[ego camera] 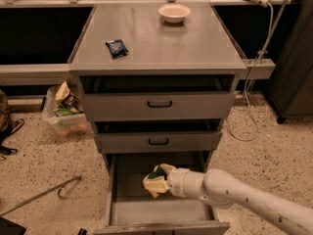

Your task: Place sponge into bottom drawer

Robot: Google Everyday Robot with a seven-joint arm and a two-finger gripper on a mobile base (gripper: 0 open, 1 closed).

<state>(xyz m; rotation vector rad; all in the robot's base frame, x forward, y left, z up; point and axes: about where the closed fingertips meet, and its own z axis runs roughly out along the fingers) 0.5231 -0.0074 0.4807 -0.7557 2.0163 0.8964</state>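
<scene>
The bottom drawer (146, 212) of the grey cabinet is pulled open, with a flat grey floor. My gripper (159, 179) reaches in from the lower right on a white arm and hangs over the drawer's middle. It is shut on the sponge (153, 183), dark green, held above the drawer floor.
Two shallower drawers with black handles (159, 104) sit above. A dark blue packet (117, 48) and a pale bowl (174, 12) lie on the cabinet top. A plastic bin of packets (66, 112) stands left; a cable (247, 102) hangs right; a metal rod (44, 192) lies on the floor.
</scene>
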